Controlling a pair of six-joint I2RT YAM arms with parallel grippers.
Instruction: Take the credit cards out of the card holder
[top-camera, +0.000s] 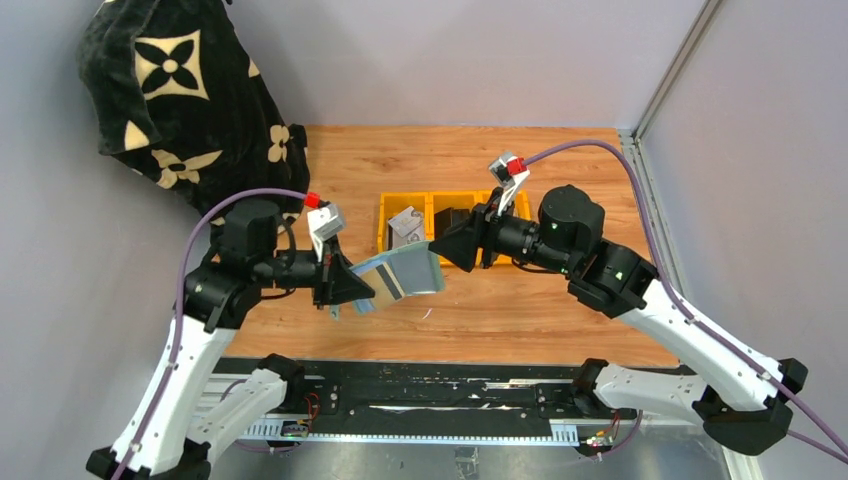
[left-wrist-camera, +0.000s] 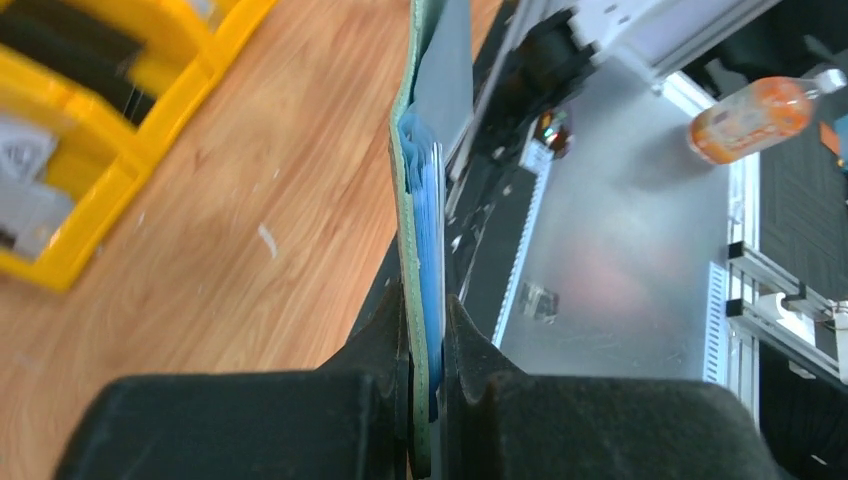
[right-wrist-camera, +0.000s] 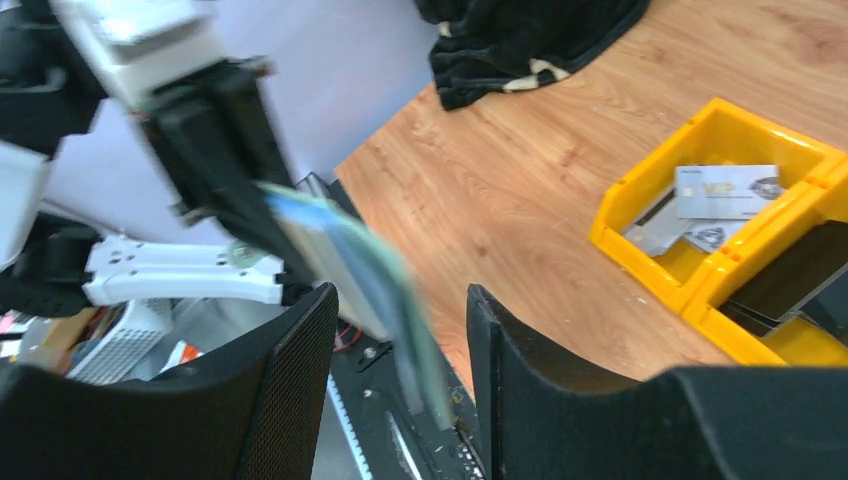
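The pale green card holder (top-camera: 402, 272) hangs in the air over the table, between the two arms. My left gripper (top-camera: 352, 287) is shut on its left end. In the left wrist view the jaws of the left gripper (left-wrist-camera: 428, 325) pinch the green cover (left-wrist-camera: 404, 210) against layered blue edges (left-wrist-camera: 430, 215); whether these are cards or pockets I cannot tell. My right gripper (top-camera: 452, 246) stands open at the holder's right end. In the right wrist view the blurred holder (right-wrist-camera: 345, 245) runs between the spread fingers of the right gripper (right-wrist-camera: 402, 295), apart from both. Silver cards (right-wrist-camera: 725, 190) lie in a yellow bin.
The yellow divided bin (top-camera: 384, 222) sits mid-table behind the holder, with a card (top-camera: 405, 225) in its left compartment and something dark in the middle one. A black patterned cloth (top-camera: 180, 90) hangs at the back left. The arms' black rail (top-camera: 420, 385) runs along the near edge.
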